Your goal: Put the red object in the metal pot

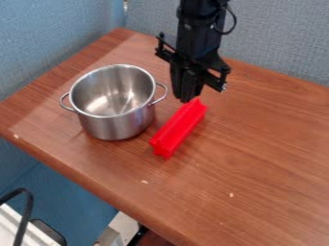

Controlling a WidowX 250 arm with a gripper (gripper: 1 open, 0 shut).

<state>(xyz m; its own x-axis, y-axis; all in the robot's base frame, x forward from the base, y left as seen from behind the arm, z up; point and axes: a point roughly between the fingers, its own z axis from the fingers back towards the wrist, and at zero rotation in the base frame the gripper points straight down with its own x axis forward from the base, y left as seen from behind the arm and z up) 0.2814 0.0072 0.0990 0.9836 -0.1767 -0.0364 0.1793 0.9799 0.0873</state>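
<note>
The red object [178,129] is a bright red bar lying flat on the wooden table, running diagonally just right of the metal pot [115,100]. The pot is shiny, round and lidless, and nothing shows inside it. My gripper [193,96] points straight down over the bar's far end. Its dark fingers [188,88] are drawn close together, with the tips right at the top of the bar. Whether they pinch the bar is hidden from this angle. The bar still rests on the table.
The wooden table [244,163] ends in a front edge running diagonally at the lower left, and the floor lies beyond it. A blue wall stands behind the table at the upper left. The pot's right handle [161,90] is close to the bar.
</note>
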